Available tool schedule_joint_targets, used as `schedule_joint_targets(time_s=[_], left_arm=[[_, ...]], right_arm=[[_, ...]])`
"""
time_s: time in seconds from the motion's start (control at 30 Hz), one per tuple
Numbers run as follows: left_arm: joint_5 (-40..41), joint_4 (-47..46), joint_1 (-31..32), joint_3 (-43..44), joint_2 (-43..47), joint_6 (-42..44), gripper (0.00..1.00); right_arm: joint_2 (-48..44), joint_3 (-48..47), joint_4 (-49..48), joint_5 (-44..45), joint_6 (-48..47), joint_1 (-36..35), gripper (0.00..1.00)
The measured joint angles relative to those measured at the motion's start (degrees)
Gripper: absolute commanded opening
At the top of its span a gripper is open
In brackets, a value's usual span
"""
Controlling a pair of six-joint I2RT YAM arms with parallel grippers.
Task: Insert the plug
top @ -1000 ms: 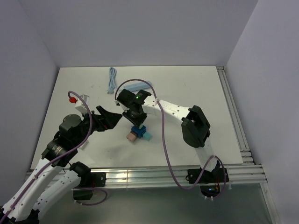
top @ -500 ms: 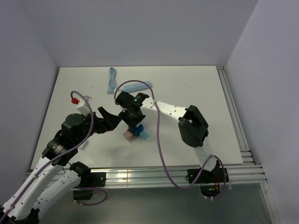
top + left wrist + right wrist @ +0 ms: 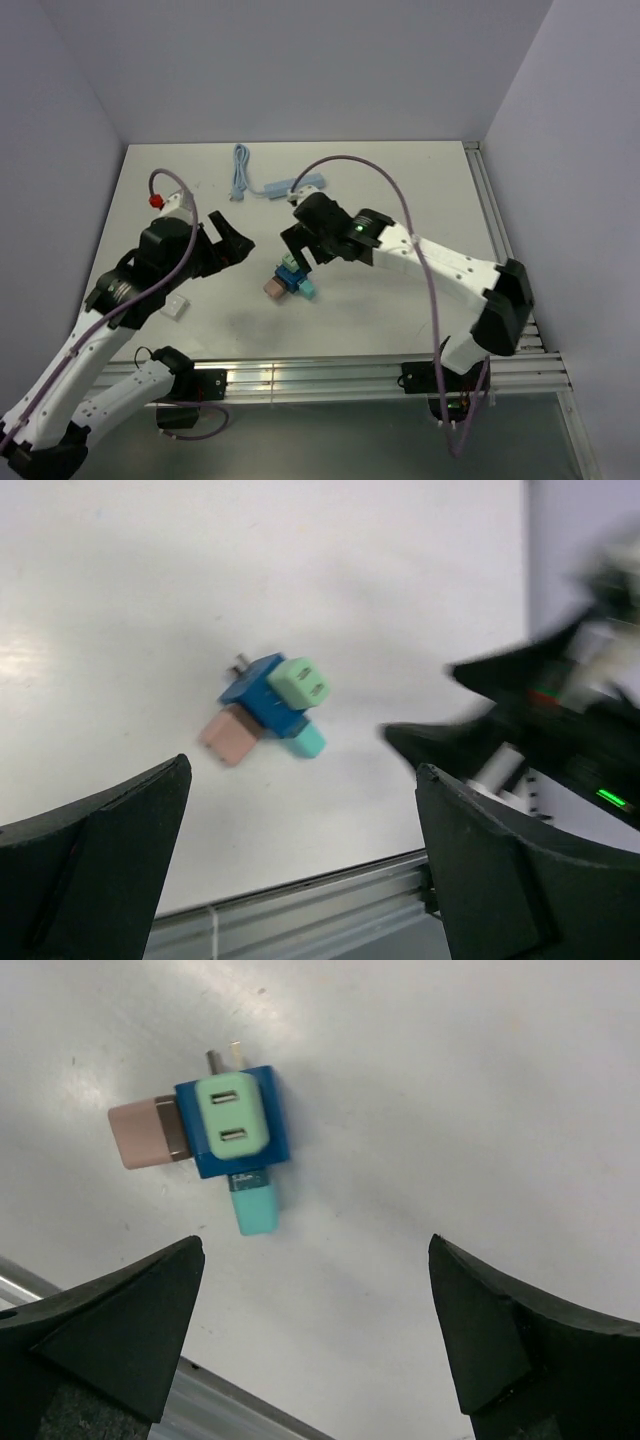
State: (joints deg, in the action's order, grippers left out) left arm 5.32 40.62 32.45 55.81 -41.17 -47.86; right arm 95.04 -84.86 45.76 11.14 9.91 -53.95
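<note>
**Plug cluster on the table, both grippers clear of it**

At far left, a small white block (image 3: 177, 306), flat on the table (image 3: 420, 190) and well apart from the work. Next, the left gripper (image 3: 302, 770): jaws spread wide, holding nothing, poised to the left of the cluster without touching it. At the back of the table, a blue cable (image 3: 239, 170) with a pale blue strip (image 3: 297, 184) to its right, both well apart from the cluster.

Toward the middle, the task's thing: a blue adapter cube (image 3: 276, 1125), resting on the table between the two grippers and touched by neither.
- On its left face, a pink plug (image 3: 140, 1132), pushed in as far as can be told.
- On its upward face, a pale green plug (image 3: 232, 1120), square and flat against the cube, no gap visible at the seam.
- On its near face, a teal plug (image 3: 255, 1210), likewise seated.
- At the far face, two bare metal prongs (image 3: 225, 1057), projecting and mated with nothing.

At right, the right gripper (image 3: 315, 1245): jaws apart, empty, hovering over the cluster.

Judged stage: insertion apparently done, all three plugs home in the cube. Possibly left: mating of the bare prongs with a socket, if meant by the task; not determinable here.
</note>
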Motion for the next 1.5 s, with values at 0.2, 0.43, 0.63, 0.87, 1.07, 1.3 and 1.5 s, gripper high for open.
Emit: schedule_joint_targets(time_s=[0.2, 0.43, 0.63, 0.87, 1.07, 1.3, 1.5], left_arm=[[1.5, 8.9, -3.3, 3.5, -11.8, -0.1, 1.00], [-4.2, 12.5, -19.7, 2.9, -16.4, -0.9, 0.99], [-0.4, 14.9, -29.1, 1.6, -24.7, -1.4, 0.99], [2.3, 14.5, -35.3, -5.0, -27.9, -4.9, 0.98], [5.6, 14.0, -39.3, -10.2, -30.8, -6.5, 0.96], [7.6, 10.9, -42.4, -11.1, -35.4, -7.0, 0.92], [7.3, 6.8, -44.2, -13.0, -40.3, -7.6, 0.75]], right_arm=[[-18.9, 19.5, -10.3, 4.7, 11.1, 0.1, 1.00], [-31.0, 41.8, -25.1, -2.8, 20.0, 0.3, 1.00], [-37.5, 50.6, -36.2, -9.1, 22.2, 0.2, 1.00], [-42.1, 52.7, -39.8, -10.9, 21.4, 0.2, 1.00], [-45.1, 53.5, -41.8, -11.8, 20.5, 0.2, 1.00], [-44.9, 53.5, -42.2, -12.2, 20.3, 0.2, 1.00], [-44.2, 53.5, -42.2, -11.9, 20.5, 0.2, 1.00]])
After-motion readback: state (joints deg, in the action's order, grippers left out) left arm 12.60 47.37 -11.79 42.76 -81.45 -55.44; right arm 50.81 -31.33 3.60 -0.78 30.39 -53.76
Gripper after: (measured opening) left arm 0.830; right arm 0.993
